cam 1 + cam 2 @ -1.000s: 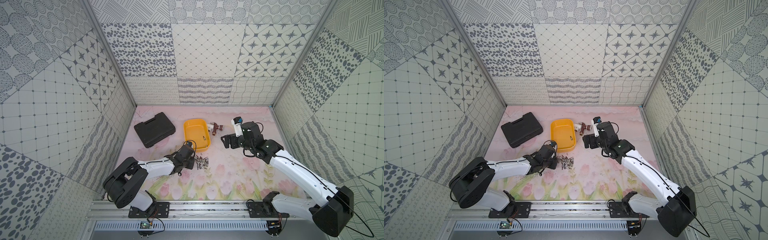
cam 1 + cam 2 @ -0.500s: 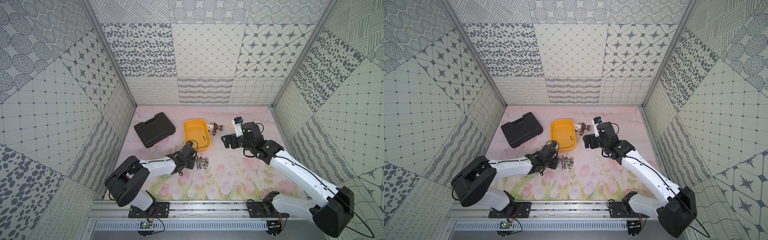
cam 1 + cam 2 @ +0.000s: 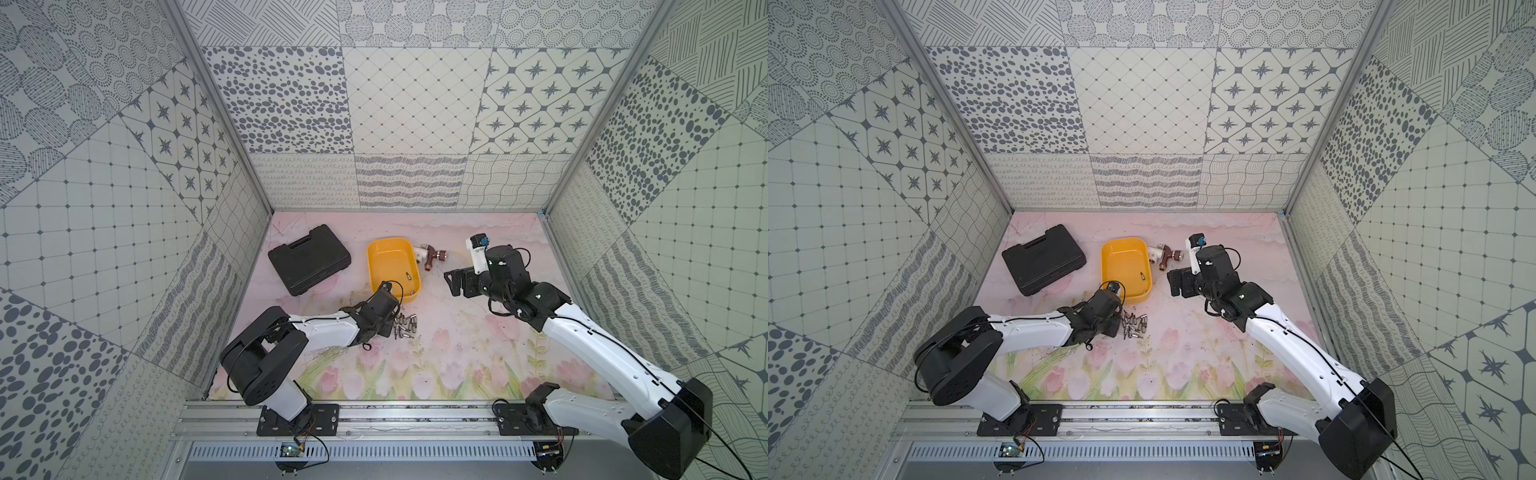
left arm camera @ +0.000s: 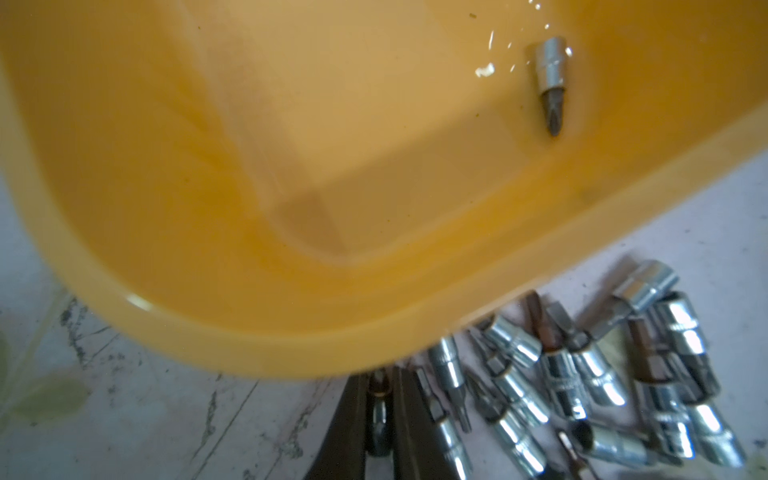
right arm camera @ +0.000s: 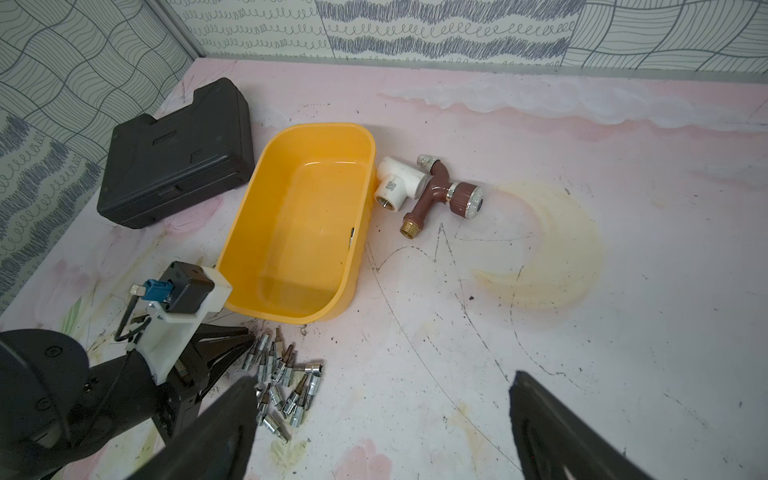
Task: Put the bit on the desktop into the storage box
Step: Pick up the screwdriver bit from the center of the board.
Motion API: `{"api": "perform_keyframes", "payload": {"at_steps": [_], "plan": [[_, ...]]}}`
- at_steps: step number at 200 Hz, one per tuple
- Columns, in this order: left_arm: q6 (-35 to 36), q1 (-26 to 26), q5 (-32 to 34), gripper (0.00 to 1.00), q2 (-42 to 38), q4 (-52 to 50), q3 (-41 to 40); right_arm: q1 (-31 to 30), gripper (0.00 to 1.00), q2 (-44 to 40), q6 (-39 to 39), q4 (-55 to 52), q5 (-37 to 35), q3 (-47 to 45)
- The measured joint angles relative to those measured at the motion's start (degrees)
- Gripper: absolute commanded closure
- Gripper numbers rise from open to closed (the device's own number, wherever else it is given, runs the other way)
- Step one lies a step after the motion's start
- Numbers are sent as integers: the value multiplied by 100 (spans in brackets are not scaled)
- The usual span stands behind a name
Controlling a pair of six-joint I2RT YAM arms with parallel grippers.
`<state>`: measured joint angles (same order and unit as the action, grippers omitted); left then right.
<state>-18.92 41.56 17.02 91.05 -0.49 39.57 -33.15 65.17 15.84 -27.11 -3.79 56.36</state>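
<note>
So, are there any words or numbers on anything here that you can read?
No text here reads clearly.
white pipe fitting: small sticker, too small to read.
loose bits: stamped marks, blurred.
black tool case: raised marks, unreadable.

the box (image 3: 388,262) sits in the middle of the table (image 3: 457,332). the case (image 3: 309,265) lies to its left, the tap (image 3: 432,257) just to its right. two bits lie in the box. a pile of bits (image 3: 402,326) lies on the table just in front of the box.
</note>
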Motion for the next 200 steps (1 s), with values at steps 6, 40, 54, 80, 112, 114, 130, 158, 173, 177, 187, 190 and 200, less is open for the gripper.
{"api": "perform_keyframes", "payload": {"at_steps": [6,40,54,80,112,114,130,158,173,177,187,190,200], "plan": [[2,4,9,90,0,0,0,0,3,0,0,0,-11,-2],[2,7,9,94,-9,-4,-2,0,3,0,2,11,-39,-24],[2,7,7,95,-28,-20,-2,0,3,0,2,11,-55,-26],[0,7,-17,96,-74,-96,-7,0,3,-26,2,26,-83,-48],[-17,13,-52,97,-201,-302,-44,0,4,-44,2,37,-120,-68],[-17,13,-55,96,-210,-310,-46,0,3,-44,2,37,-122,-68],[-22,17,-74,97,-310,-428,-87,0,3,-48,2,39,-129,-68],[-42,26,-85,97,-535,-603,-155,0,3,-74,13,42,-142,-68],[-44,26,-87,96,-671,-671,-179,0,3,-92,20,39,-144,-68],[-44,26,-87,96,-708,-686,-184,0,3,-96,22,42,-144,-68],[-44,26,-87,96,-815,-741,-192,0,3,-111,22,42,-146,-68],[-44,26,-87,96,-861,-765,-192,0,3,-114,22,44,-149,-68],[-44,26,-85,96,-984,-824,-192,0,3,-116,24,46,-151,-68]]}}
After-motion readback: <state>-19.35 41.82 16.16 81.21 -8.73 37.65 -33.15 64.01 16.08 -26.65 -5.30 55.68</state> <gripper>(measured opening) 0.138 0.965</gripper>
